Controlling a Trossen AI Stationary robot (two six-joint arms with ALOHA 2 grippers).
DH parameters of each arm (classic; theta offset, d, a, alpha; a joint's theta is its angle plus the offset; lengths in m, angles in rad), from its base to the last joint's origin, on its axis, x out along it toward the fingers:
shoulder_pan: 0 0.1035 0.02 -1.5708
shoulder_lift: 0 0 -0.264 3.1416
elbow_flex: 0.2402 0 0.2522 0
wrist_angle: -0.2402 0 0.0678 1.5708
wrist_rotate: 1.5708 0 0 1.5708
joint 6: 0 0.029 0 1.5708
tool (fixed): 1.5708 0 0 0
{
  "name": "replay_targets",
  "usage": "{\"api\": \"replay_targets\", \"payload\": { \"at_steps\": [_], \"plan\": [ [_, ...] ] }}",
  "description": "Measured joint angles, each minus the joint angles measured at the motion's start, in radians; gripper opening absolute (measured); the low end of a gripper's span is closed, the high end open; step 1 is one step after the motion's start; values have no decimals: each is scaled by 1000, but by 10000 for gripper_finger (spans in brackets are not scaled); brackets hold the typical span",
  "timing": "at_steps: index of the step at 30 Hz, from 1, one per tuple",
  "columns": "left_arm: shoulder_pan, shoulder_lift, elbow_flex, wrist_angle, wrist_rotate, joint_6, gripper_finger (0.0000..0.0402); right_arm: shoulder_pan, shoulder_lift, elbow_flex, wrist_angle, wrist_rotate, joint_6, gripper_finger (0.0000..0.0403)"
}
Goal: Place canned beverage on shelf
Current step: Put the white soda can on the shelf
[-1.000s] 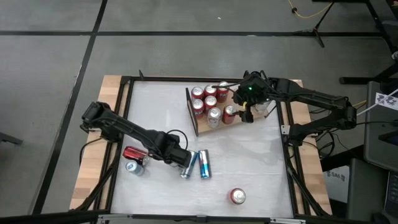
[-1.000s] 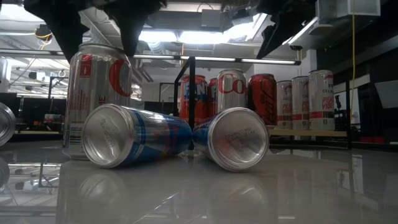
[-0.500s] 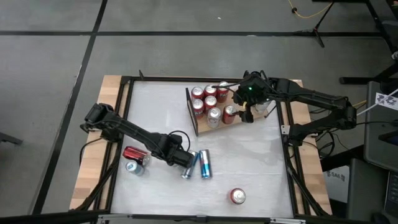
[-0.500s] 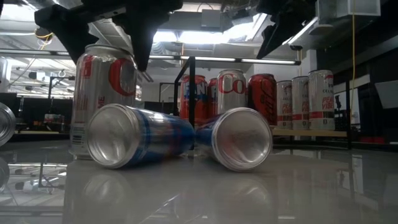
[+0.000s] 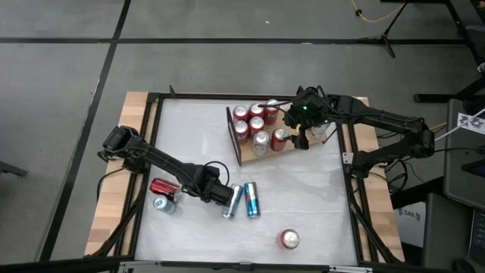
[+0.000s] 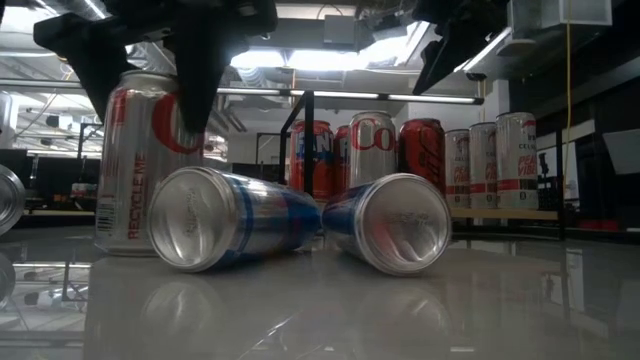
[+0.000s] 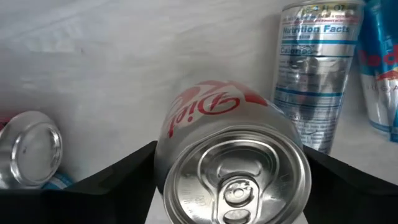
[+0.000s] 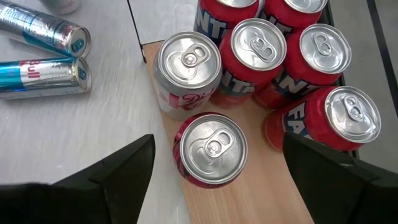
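A silver Diet Coke can [image 7: 231, 155] is seen upright between the two dark fingers of the left gripper [image 5: 218, 194], near the front-left part of the white surface [image 5: 197, 136]; the fingers flank the can closely on both sides, but whether the jaws are clenched on it or merely standing around it cannot be told. In the low view the same can [image 6: 142, 165] is shown standing on the surface under the dark gripper. Two slim blue-and-silver cans [image 5: 242, 200] are laid on their sides just beside it (their ends face the low camera), and a red can on its side [image 5: 163, 187] with another upright can [image 5: 161, 203] is found in front of the left arm. A lone red can [image 5: 289, 240] is placed well apart, toward the front right. The shelf [image 8: 249, 199] is set at the far right of the surface, its dark rail on the short edge toward the middle, and a cluster of upright cans [image 5: 256, 123], mostly red with one silver, is carried on it. The right gripper [image 5: 301, 133] is held above the shelf's near-right edge with its jaws released, nothing being grasped between them.
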State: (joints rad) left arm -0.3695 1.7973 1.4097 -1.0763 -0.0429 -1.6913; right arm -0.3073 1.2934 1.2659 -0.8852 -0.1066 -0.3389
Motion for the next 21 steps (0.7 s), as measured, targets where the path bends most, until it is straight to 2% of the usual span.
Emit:
{"api": "replay_targets", "payload": {
  "at_steps": [5,10,17,21],
  "plan": [
    [0,-1,0,0,1,60,279,0,0,0,0,0,0,342],
    [18,-20,9,-19,13,187,278,0,0,0,0,0,0,342],
    [92,-50,143,-116,4,523,278,0,0,0,-2,0,0,342],
    [148,-50,257,-86,4,735,278,0,0,0,-2,0,0,342]
  ]
}}
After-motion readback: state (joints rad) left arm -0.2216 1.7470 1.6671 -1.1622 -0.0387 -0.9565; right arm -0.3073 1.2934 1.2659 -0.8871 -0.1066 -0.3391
